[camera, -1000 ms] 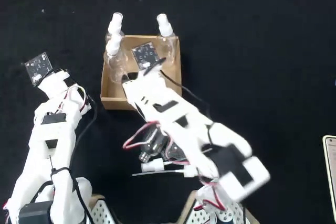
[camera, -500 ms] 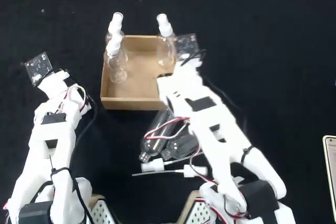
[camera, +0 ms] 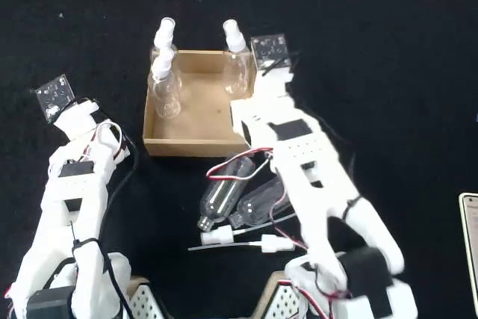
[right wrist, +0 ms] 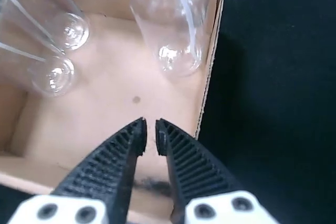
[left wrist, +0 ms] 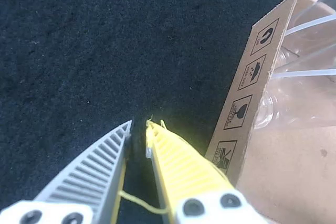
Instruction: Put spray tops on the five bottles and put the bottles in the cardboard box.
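Observation:
The cardboard box (camera: 196, 142) stands at the table's middle back. Three clear bottles with white spray tops stand in it: two (camera: 161, 37) (camera: 165, 84) at its left wall, one (camera: 235, 54) at its back right corner. Two uncapped bottles (camera: 222, 190) (camera: 263, 201) lie in front of the box, with two loose spray tops (camera: 216, 236) (camera: 276, 244) nearer me. My right gripper (right wrist: 149, 126) hangs shut and empty over the box floor (right wrist: 115, 114), close to its right wall. Left of the box, my left gripper (left wrist: 139, 126) is shut and empty over the black cloth.
Black cloth (camera: 388, 95) covers the whole table, with free room right of the box. Red and white cables (camera: 246, 177) from the right arm trail across the lying bottles. A flat white object (camera: 470, 229) pokes in at the right edge.
The right arm swung from over the box's middle to its right wall and stretched farther back, uncovering the two lying bottles. The left arm kept still.

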Available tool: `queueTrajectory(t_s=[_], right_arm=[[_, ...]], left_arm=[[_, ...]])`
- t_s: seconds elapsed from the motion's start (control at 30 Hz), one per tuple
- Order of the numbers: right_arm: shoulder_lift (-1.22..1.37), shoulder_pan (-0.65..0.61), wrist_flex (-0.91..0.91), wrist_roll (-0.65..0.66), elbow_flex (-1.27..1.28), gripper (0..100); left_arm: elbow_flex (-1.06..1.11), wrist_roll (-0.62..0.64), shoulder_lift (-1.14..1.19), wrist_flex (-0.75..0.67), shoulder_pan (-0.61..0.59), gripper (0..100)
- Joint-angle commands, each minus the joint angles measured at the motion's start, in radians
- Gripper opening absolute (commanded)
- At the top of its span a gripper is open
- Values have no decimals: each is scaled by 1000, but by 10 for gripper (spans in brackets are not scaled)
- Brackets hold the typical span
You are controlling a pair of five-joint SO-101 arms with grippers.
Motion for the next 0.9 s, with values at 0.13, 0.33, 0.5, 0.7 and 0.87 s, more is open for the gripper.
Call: queueTrajectory(t_s=[0.13, 0.33, 0.5, 0.7, 0.87], right_arm=[[-194, 87, 315, 235, -189, 27], [-222, 89, 760, 628, -274, 257], [-222, 89, 980, 1071, -229, 332], [-214, 83, 987, 1376, -116, 332], [-214, 89, 913, 1496, 24, 332]], left_arm=[[15, 9, -31, -15, -4, 30], [13, 8, -32, -14, -12, 30], [12, 6, -32, -15, -7, 30], [13, 5, -31, -17, -13, 30], [12, 5, -31, -17, -13, 30]])
